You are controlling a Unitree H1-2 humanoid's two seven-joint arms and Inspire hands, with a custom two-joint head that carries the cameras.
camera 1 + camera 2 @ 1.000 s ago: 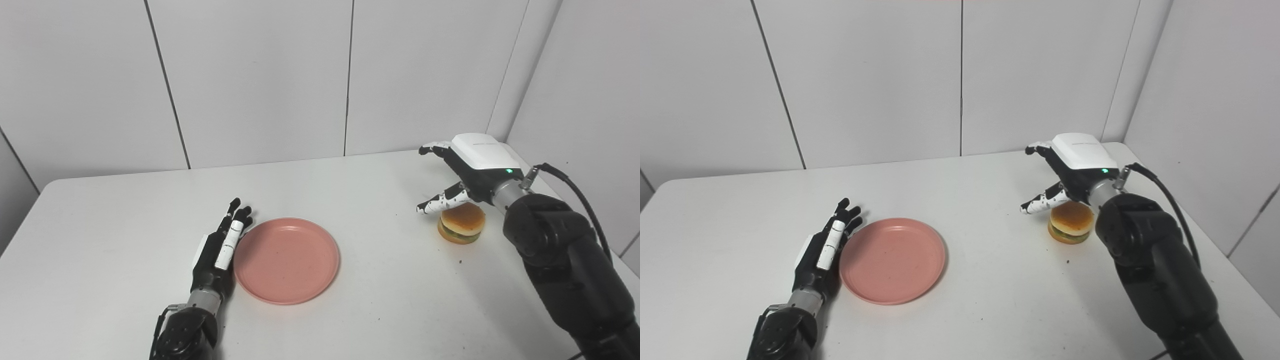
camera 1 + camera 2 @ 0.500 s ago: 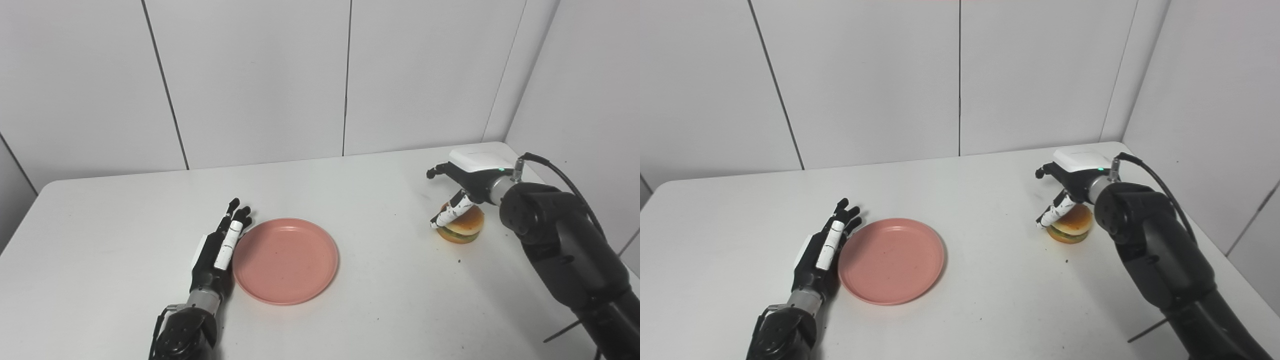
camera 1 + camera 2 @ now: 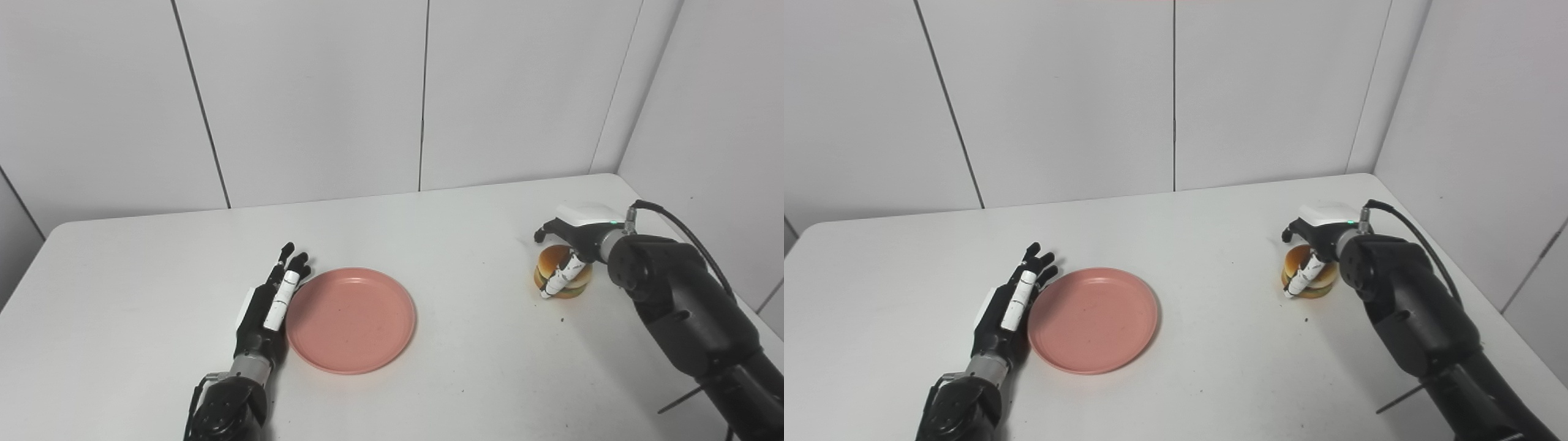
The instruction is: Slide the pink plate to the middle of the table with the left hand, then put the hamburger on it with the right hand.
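Two hands: both are on the white table (image 3: 465, 392), one at each side, each with its arm coming in from the bottom edge.
Left arm: dark, entering at the lower left, nearest to the cameras.
Left hand (image 3: 269, 303): rests on its edge on the table with its fingers stretched forward and a little apart, holding nothing; its inner edge is right against the left rim of the plate.
Plate (image 3: 351, 318): pink, round and shallow, lying flat a little left of the table's middle, with nothing on it.
Right arm: thick and black, entering at the lower right and reaching forward along the right side; a black cable (image 3: 686, 223) loops from its wrist.
Right hand (image 3: 1315, 236): sits low over the hamburger, its white back turned upward with a small green light near the wrist; the thumb runs down the near side of the bun and dark fingertips curl past the far side. The hand is wrapped about the hamburger, but whether the grip is closed firmly cannot be told.
Hamburger (image 3: 554, 260): stands on the table near the right edge, well apart from the plate, partly hidden by the hand.
Wall (image 3: 306, 92): pale panels with dark seams, behind the table's far edge.
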